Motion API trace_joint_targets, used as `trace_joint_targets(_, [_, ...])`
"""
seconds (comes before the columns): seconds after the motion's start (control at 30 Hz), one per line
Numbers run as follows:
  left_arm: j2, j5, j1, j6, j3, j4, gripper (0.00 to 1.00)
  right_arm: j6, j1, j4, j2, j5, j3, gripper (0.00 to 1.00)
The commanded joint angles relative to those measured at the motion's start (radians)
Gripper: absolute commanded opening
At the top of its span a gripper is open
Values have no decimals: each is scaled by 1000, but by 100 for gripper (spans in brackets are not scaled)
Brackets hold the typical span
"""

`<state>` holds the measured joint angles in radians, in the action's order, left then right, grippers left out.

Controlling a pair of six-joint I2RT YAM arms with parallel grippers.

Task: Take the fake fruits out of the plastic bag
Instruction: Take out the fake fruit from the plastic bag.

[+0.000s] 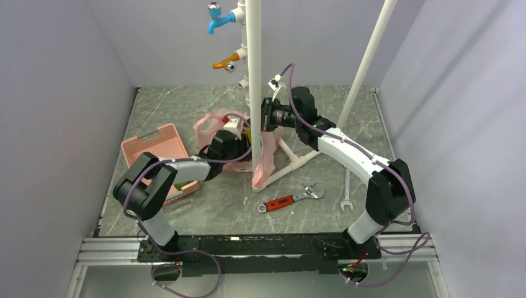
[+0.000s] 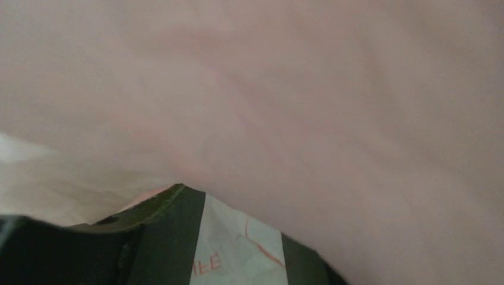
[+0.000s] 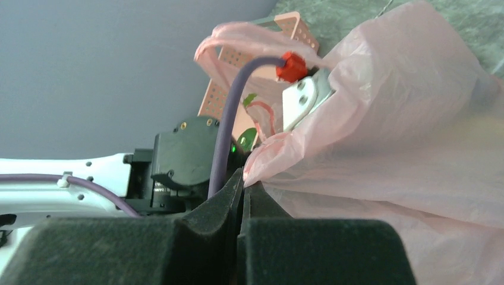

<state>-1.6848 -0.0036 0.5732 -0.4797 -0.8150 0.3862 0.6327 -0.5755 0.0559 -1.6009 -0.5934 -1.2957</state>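
- my right pincer (image 3: 242, 181) is closed tight, and its two foam pads (image 3: 321, 249) nip a fold at the rim of the plastic bag (image 3: 380, 119).
- my left pincer (image 1: 239, 151) is pushed in through the mouth of the bag. from its own camera i see only pink film and something pale with orange print between dark shapes, so i cannot tell how wide it stands or whether it has hold of anything.
- a small patch of green (image 3: 246, 138) shows at the mouth of the bag, likely one of the fake fruits. too little of it shows to say more.
- the bag sits in the middle of the table (image 1: 186, 105), drawn up against the white pole (image 1: 254, 74) where my right pincer has it.
- a pink basket (image 1: 162, 146) lies just left of the bag, under my left arm.
- nearer my bases lie a red-handled wrench (image 1: 288, 200) and a plain spanner (image 1: 346, 192), well apart from the bag.
- a blue tap (image 1: 217, 20) and an orange tap (image 1: 224, 63) stick out of the pole higher up.
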Motion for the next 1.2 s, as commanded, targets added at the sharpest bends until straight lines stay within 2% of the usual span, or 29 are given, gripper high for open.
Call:
trace_joint_targets(0.0, [12, 134, 51, -22, 163, 284, 56, 38, -5, 87, 88, -43, 78, 0])
trace_joint_targets(0.1, [-9, 154, 79, -24, 242, 342, 63, 73, -5, 140, 127, -64, 165, 0])
trace_joint_targets(0.27, [65, 11, 102, -38, 292, 232, 68, -10, -4, 63, 207, -5, 244, 0])
trace_joint_targets(0.4, [168, -63, 103, -51, 260, 100, 75, -62, -3, 19, 242, 61, 263, 0])
trace_joint_targets(0.63, [305, -207, 106, -26, 227, -29, 86, -74, -4, 17, 225, 34, 277, 0])
trace_joint_targets(0.77, [280, -317, 104, 9, 110, -148, 87, -112, -3, -12, 209, 36, 256, 0])
trace_joint_targets(0.93, [245, -456, 93, 47, 60, -166, 83, -123, -7, -10, 171, 13, 237, 0])
trace_joint_targets(1.1, [171, -375, 20, 118, 6, -152, 81, -113, -7, -23, 149, 23, 199, 0])
trace_joint_targets(1.17, [147, -359, -3, 138, -24, -174, 72, -111, -8, -29, 136, 21, 177, 0])
